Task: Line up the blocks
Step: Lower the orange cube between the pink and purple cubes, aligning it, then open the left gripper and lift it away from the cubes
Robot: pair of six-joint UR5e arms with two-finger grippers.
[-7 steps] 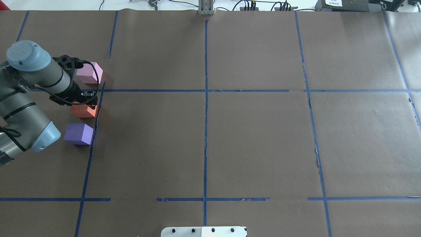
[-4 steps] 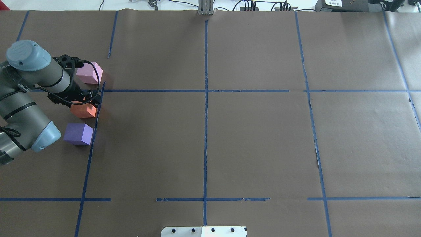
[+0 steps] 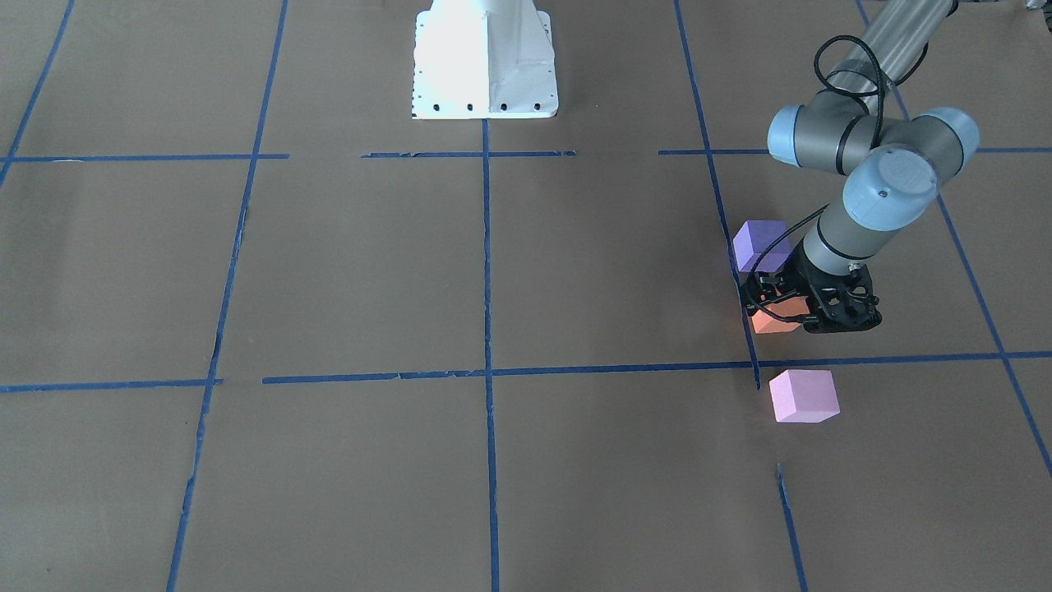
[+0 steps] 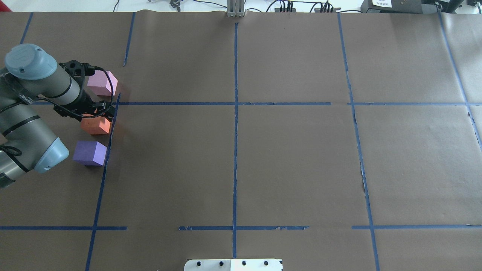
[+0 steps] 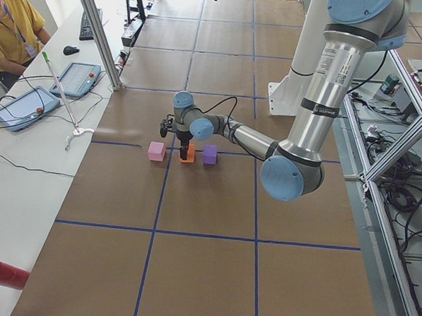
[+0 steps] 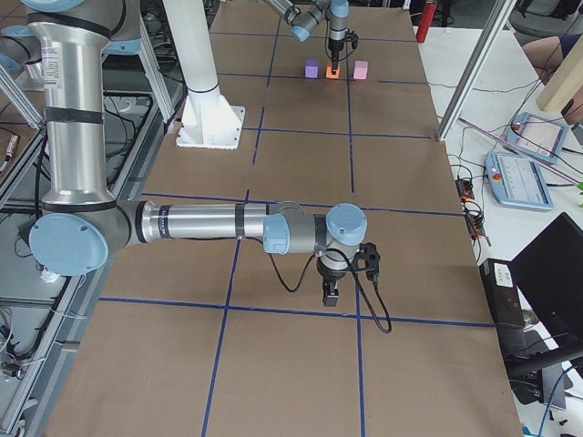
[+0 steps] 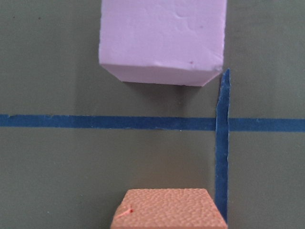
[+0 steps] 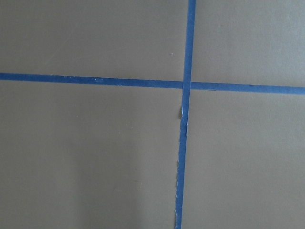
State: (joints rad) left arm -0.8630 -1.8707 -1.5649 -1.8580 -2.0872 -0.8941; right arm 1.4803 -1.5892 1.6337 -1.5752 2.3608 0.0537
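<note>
Three blocks stand in a row beside a blue tape line at the table's left. The pale pink block (image 4: 101, 83) is farthest, the orange block (image 4: 97, 127) in the middle, the dark purple block (image 4: 89, 153) nearest. My left gripper (image 4: 101, 110) hangs open just above the orange block's far edge and holds nothing. In the left wrist view the orange block (image 7: 167, 210) lies at the bottom and the pink block (image 7: 162, 40) at the top, with no fingers showing. My right gripper (image 6: 330, 296) shows in the exterior right view, low over bare paper; I cannot tell its state.
Brown paper with a grid of blue tape lines (image 4: 235, 113) covers the table. The robot's white base (image 3: 485, 62) stands at the near middle edge. Cables and boxes (image 4: 380, 4) lie along the far edge. An operator's desk with tablets (image 5: 30, 106) is beyond it.
The left gripper's fingers were down around the orange block; they have come off it and moved up and slightly away. The orange block has stayed in place on the table.
</note>
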